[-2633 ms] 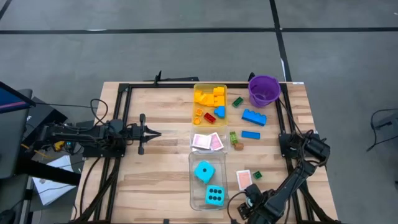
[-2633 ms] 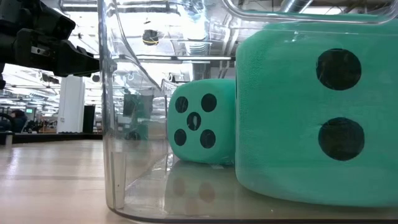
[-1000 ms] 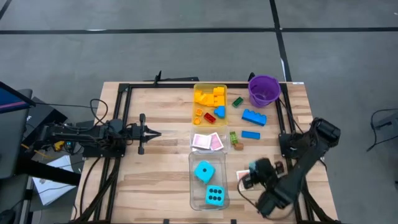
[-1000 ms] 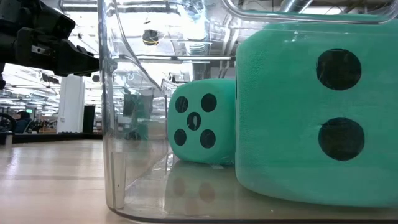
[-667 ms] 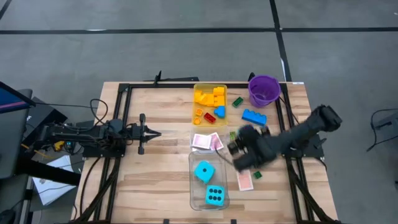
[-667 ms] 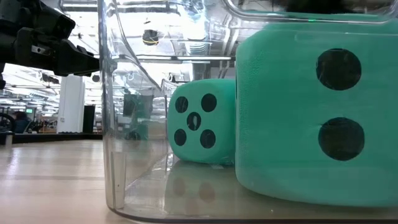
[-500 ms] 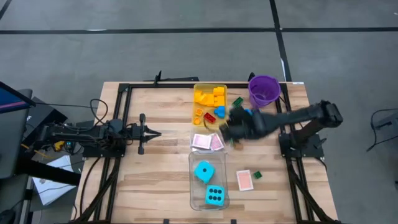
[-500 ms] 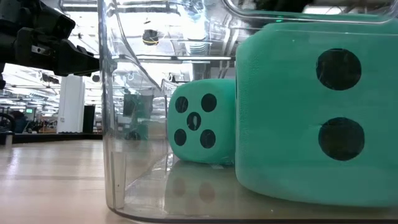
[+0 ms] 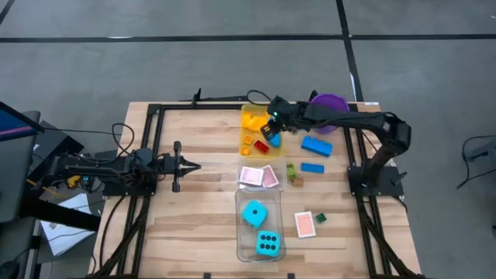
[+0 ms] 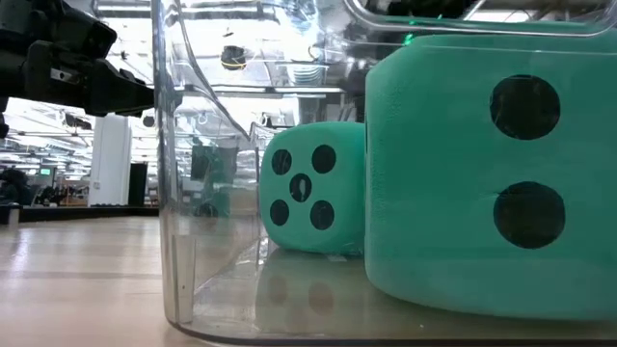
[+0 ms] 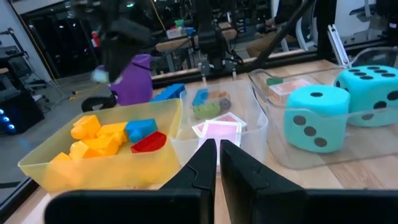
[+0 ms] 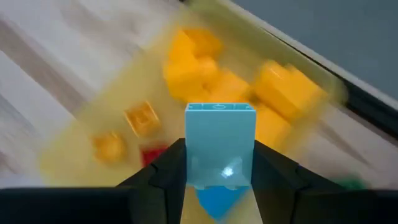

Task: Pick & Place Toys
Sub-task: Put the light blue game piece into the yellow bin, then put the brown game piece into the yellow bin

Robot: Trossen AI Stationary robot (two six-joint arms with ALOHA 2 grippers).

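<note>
Two dice [image 9: 260,229], three trays [image 9: 260,115], one bucket [image 9: 333,101], two arms [image 9: 124,168]

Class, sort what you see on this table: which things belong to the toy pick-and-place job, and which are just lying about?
Job:
- blue brick held in right gripper above the yellow tray
- yellow bricks
- two dice
- pink cards
- loose blue bricks

Lying about:
- purple bucket
- clear tray
- idle left gripper

Even bright overhead light, soft shadows, right wrist view motion-blurred, low view glare
</note>
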